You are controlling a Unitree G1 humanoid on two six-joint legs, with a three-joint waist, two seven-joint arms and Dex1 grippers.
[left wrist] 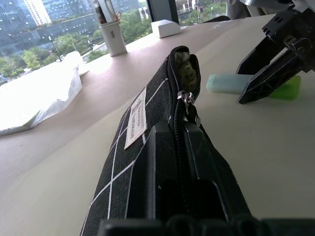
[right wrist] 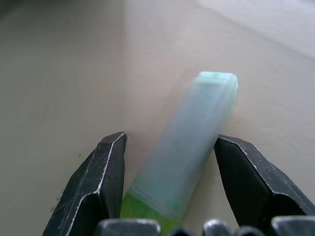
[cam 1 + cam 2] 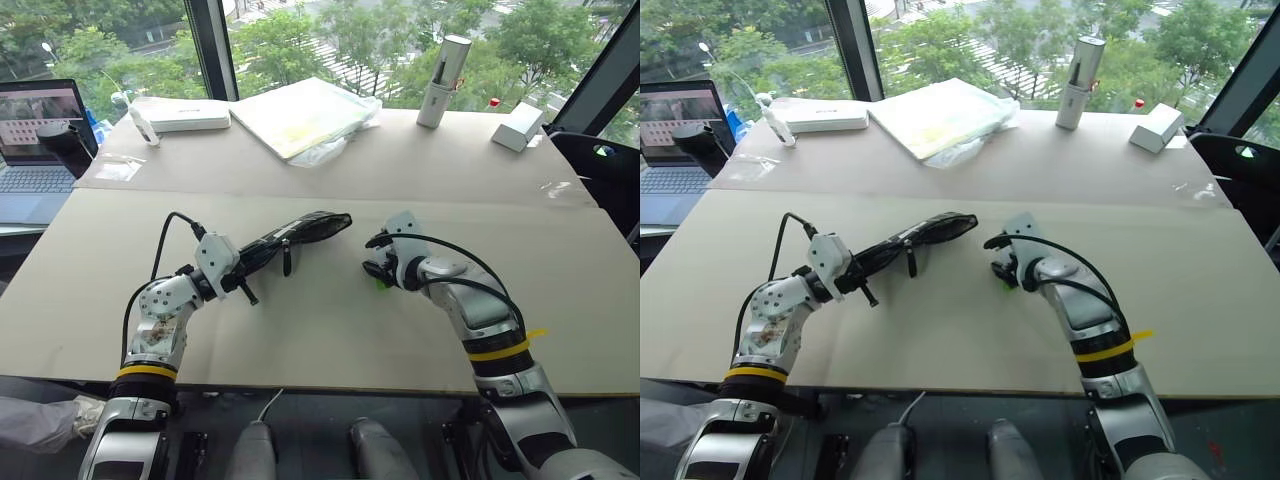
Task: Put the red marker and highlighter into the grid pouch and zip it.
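A: Field check. Where's your right tool (image 2: 170,147)?

B: Spread wide, a finger on either side of the highlighter (image 2: 192,157), which lies flat on the surface (image 3: 330,340). Not closed on it yet. Cap end sits toward my wrist, pale body pointing away.

A: And the left?

B: Left tool (image 3: 243,268) clamped on one end of the grid pouch (image 1: 142,147), holding it up off the surface, far end reaching toward the highlighter. Zipper pull (image 1: 187,97) sits partway along; the mouth beyond it gapes a little.

A: Risks?

B: The highlighter lies skewed between my fingers (nearer one than the other). Closing could push it sideways, or pinch the slick body so it squirts out. The pouch mouth looks narrow too; a pen brought in at a slant may catch the zipper edge.

A: Anything you can't make out?

B: Something pale shows inside the mouth, can't identify it. Can't locate the red marker, and whether it's already inside I can't tell.
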